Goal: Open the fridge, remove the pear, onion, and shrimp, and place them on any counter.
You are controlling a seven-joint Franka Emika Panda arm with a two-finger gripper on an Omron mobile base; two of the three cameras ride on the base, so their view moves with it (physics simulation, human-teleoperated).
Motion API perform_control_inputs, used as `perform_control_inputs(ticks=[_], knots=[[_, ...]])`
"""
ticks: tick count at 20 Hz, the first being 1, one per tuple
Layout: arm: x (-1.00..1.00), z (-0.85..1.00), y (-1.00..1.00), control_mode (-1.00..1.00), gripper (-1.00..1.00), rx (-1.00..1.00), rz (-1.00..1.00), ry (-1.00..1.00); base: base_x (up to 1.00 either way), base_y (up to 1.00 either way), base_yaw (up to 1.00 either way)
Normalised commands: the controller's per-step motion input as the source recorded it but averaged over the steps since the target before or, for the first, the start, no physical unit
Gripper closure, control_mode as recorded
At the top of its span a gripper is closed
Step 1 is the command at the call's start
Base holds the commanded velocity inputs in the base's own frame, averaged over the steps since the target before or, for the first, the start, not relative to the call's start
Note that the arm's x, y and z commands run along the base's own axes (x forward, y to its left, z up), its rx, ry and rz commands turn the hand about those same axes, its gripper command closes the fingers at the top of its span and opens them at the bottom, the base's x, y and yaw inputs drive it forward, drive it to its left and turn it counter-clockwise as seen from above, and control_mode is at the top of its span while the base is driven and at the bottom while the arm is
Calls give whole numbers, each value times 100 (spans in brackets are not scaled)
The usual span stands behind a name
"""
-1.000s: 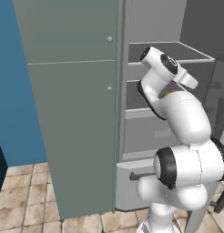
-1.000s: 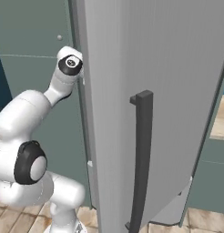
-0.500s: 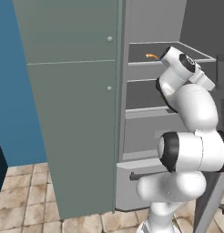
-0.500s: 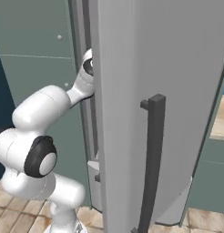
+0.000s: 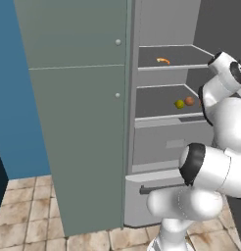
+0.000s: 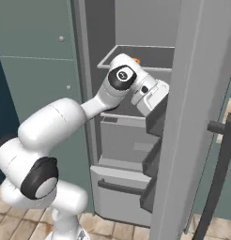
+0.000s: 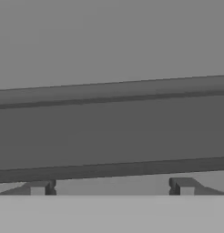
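The tall light-grey brushed-metal fridge [image 5: 166,142] stands open, its grey shelves reachable from the front. On the middle shelf the small yellow-green pear [image 5: 179,104] sits just beside the reddish-brown round onion [image 5: 189,101], at its 8 o'clock. The thin curved orange shrimp [image 5: 163,61] lies alone on the upper shelf. The open door [image 6: 197,117] hems the right side.

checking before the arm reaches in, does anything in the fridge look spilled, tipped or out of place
Nothing stands out. The fridge is open, the shrimp lies on the upper shelf, the pear and onion sit side by side on the shelf below, and the bottom drawer is shut.
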Motion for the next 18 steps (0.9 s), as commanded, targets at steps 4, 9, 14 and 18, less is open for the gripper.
perform_control_inputs(ticks=[4, 9, 14, 18], knots=[[-74, 10, -47, -100, -100, 0, 0, -16, 0, 0, 0], [-7, 8, 9, -100, -100, 0, 0, -4, 0, 0, 0], [33, 0, 84, -100, -100, 0, 25, -1, 0, 0, 0], [11, -10, 76, -100, -100, 0, 77, 0, 0, 0, 0]])
